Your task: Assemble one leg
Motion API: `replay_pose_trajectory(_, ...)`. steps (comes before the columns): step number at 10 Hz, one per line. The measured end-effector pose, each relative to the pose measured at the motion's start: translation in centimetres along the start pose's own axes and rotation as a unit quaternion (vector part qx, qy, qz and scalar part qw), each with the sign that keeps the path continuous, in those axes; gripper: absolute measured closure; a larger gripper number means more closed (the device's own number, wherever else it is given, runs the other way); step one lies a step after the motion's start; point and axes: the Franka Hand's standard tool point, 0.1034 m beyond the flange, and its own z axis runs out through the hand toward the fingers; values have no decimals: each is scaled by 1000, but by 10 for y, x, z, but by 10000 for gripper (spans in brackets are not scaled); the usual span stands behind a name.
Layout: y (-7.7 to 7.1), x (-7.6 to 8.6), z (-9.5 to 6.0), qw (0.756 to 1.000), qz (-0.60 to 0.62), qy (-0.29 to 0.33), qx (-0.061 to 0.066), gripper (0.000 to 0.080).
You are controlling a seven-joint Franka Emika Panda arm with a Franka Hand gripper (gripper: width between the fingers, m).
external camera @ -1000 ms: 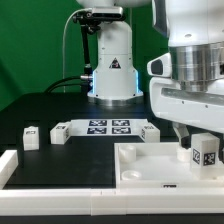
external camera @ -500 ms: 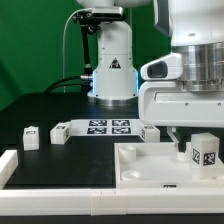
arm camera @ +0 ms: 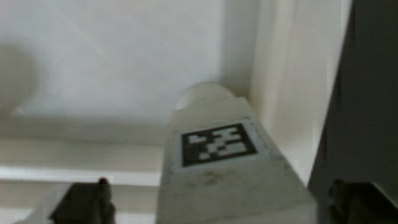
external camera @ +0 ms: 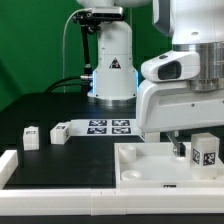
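Note:
A leg (external camera: 207,152), a stubby white post with a square tag, stands on the white tray-like top (external camera: 140,168) near the corner on the exterior view's right. My gripper (external camera: 194,152) hangs over it. In the wrist view the leg (arm camera: 221,150) fills the space between my two dark fingertips (arm camera: 82,203). My gripper (arm camera: 222,206) is open around it, with a visible gap on one side. The top's raised rim (arm camera: 281,60) runs beside the leg.
Two more small tagged legs (external camera: 31,135) (external camera: 60,131) lie on the black table at the exterior view's left. The marker board (external camera: 108,126) lies in the middle in front of the robot base (external camera: 112,70). A white block (external camera: 8,165) sits at the near left.
The arm's wrist and housing have turned above the leg. The leg has stayed in place on the top.

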Motion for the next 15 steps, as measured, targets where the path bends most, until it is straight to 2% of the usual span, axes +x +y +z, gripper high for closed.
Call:
replay_pose_trajectory(1, 0, 0, 0, 1000, 22, 0, 1, 373)
replay_pose_trajectory(2, 0, 0, 0, 1000, 25, 0, 1, 373)
replay_pose_trajectory(3, 0, 0, 0, 999, 41, 0, 1, 512)
replay_pose_trajectory(5, 0, 0, 0, 998, 62, 1, 2, 511)
replay_pose_trajectory(6, 0, -1, 0, 986, 168, 3, 2, 511)
replay_pose_trajectory(8, 1, -2, 0, 957, 290, 7, 0, 511)
replay_pose_trajectory(9, 2, -2, -1, 927, 376, 5, 2, 511)
replay_pose_trajectory(13, 2, -2, 0, 817, 576, 1, 11, 509)
replay_pose_trajectory(15, 1, -2, 0, 815, 579, 1, 11, 487)
